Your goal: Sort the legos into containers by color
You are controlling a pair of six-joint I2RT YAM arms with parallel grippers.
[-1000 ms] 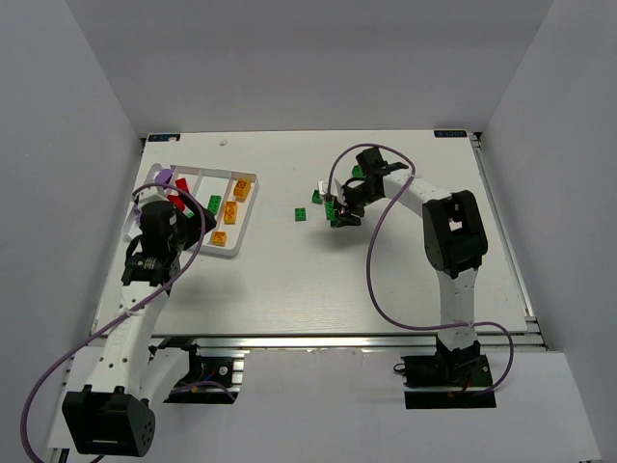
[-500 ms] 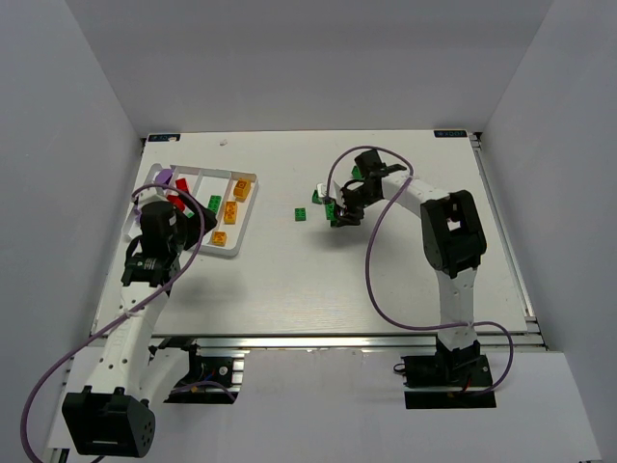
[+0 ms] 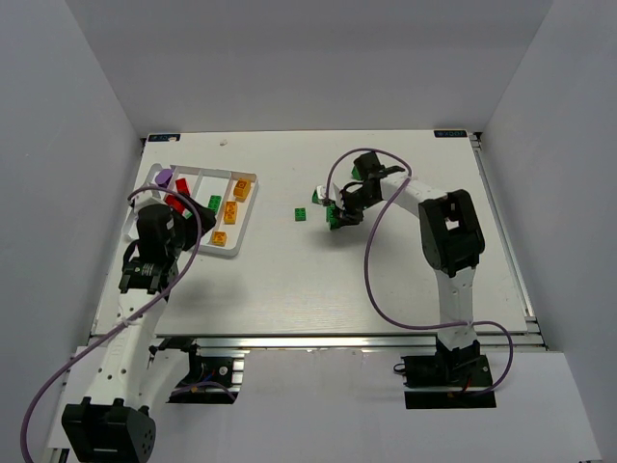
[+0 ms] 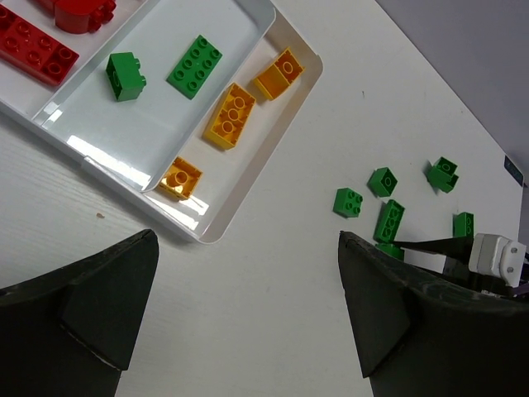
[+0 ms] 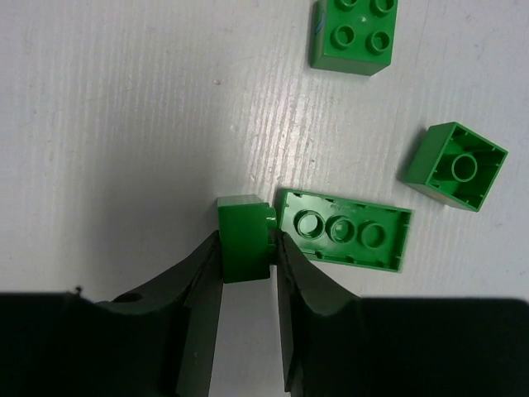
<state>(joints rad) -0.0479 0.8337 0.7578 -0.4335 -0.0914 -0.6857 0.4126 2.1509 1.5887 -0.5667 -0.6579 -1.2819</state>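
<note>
Left gripper (image 4: pixel 248 248): spread wide and empty, it hangs over bare table off the tray's near corner. It is judged to be parked clear of the sorting.
White tray (image 4: pixel 132 132): set at the left side. Two green bricks (image 4: pixel 194 66) are seen in one compartment, three orange-yellow bricks (image 4: pixel 230 114) in the outer one, and red bricks (image 4: pixel 33 50) on the other side of the green ones. The colours are kept apart.
Right gripper (image 5: pixel 245 256): the fingers are pressed on both sides of a small green brick (image 5: pixel 245 236). Whether the brick is lifted cannot be told.
Grip choice: the brick is pinched with one finger between it and a long green brick (image 5: pixel 343 229), which lies hollow side up.
Farther greens: a tilted brick (image 5: pixel 456 165) and a square studded brick (image 5: pixel 354 33) lie apart, unsorted.
Destination: the green compartment is judged next, well apart to the left.
Right wrist view: finger contact is shown here alone.
Left wrist view: tray contents are read clearly here.
Top view: a purple piece (image 3: pixel 164 177) at the tray's far end is shown, along with the open stretch of table between pile and tray.
</note>
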